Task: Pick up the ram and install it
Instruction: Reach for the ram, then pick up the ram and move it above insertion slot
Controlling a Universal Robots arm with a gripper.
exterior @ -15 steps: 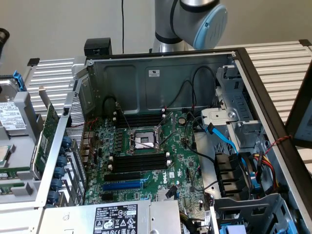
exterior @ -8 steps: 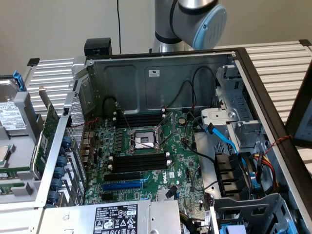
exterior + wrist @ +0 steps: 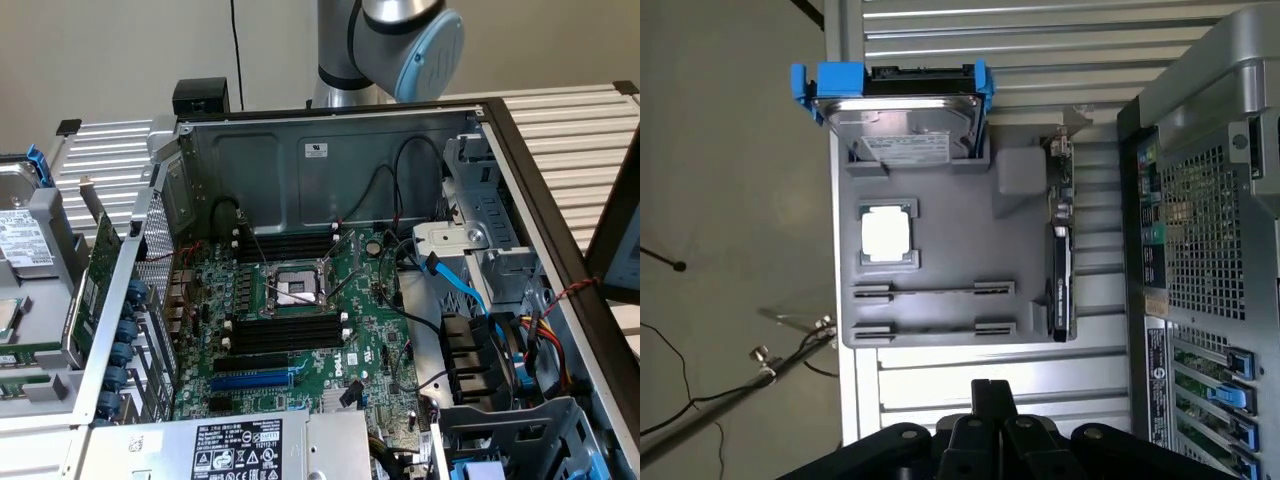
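The ram stands on edge as a thin dark strip in the nearer-to-CPU holder of the grey parts tray. In the exterior view the ram is a green strip at the far left. My gripper hovers off the tray's edge, well short of the ram, its black fingers pressed together with nothing between them. On the motherboard, the long black memory slots below the CPU socket look empty, as do the slots above it.
The tray also carries a hard drive in a blue bracket, a loose CPU and an upright expansion card. The open case's perforated rear wall lies beside the tray. Cables and drive bays crowd the exterior view's right. The arm's joint rises behind the case.
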